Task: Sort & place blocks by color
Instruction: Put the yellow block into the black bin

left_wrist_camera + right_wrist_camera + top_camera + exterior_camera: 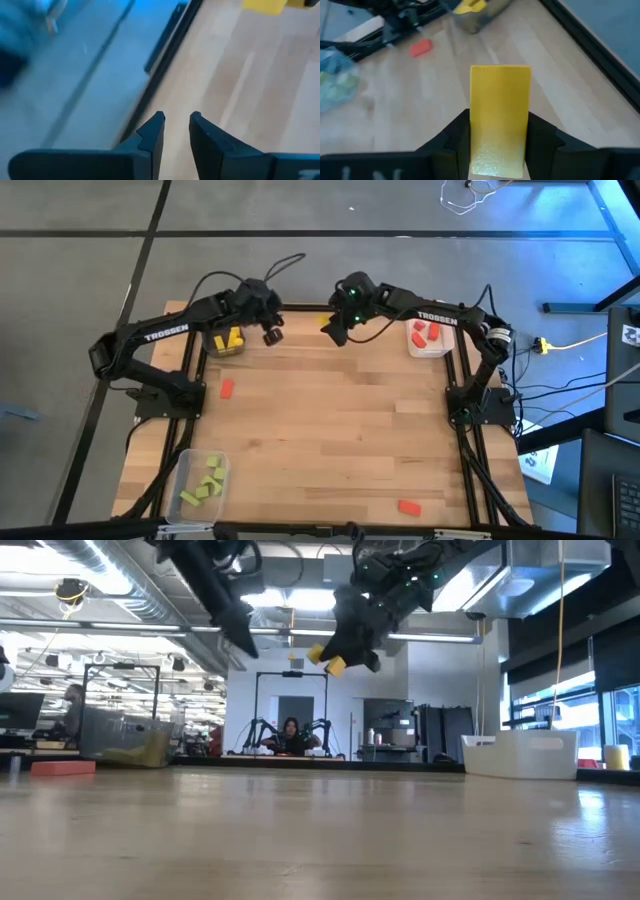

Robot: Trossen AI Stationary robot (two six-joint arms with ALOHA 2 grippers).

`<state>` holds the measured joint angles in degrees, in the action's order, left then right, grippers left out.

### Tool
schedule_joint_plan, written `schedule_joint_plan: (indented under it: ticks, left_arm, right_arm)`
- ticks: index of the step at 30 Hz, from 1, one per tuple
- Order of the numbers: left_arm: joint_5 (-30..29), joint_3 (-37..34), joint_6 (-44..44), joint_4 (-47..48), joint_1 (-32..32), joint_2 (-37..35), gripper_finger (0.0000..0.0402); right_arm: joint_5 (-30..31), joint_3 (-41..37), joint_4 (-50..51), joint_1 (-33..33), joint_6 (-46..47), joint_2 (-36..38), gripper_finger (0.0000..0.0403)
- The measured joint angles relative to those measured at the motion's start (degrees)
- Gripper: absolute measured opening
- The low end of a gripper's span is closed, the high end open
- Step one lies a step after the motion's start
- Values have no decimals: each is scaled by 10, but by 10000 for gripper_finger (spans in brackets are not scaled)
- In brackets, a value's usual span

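Note:
My right gripper (499,127) is shut on a yellow bar block (500,90), high above the far middle of the table (327,326) (330,660). My left gripper (176,125) hangs close beside it (272,333) and is slightly open and empty. Its wrist view looks down on the table's far edge. To its left, yellow blocks (232,340) lie in the dark grey tray (214,348). Red blocks (426,333) lie in the white tray (441,348). Green blocks (205,480) lie in the clear tray (186,467). Two red blocks rest flat on the table, one at the left (227,389) and one at the near edge (409,506). My right gripper pinches the yellow block between its two fingers, which are on the two long sides of its rear half (495,145). The block's free end (500,72) sticks out past the fingertips. The fingers slant downward, toward the table's left. The block is lifted well clear of the table.
The wooden table is bare in its middle (330,430). Black frame rails run along its far edge (300,308) and its sides. The two grippers are close together over the far edge. Cables lie on the floor beyond the table. A person sits in the room behind (291,735).

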<state>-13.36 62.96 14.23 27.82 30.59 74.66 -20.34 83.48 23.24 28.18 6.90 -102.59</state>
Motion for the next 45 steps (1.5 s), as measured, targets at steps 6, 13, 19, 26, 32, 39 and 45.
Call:
schedule_joint_plan:
  ticks: [6,13,19,26,32,39,45]
  left_arm:
    - [8,0,240,-78,-31,1,82]
    - [10,0,385,-109,-63,3,82]
    - [7,0,388,-125,-76,3,82]
    - [4,0,384,-124,-78,3,82]
    - [4,0,385,-124,-78,3,82]
    - [4,0,385,-124,-78,3,82]
    - [4,0,385,-124,-78,3,82]
  right_arm:
    - [-56,1,2,0,-10,0,130]
    - [-97,1,2,0,-12,0,130]
    - [-98,1,3,0,-12,0,130]
    - [-98,1,2,0,-9,0,130]
    - [-98,1,2,0,-10,0,130]
    - [-100,1,2,0,-10,0,130]
    - [-128,1,6,0,-8,0,130]
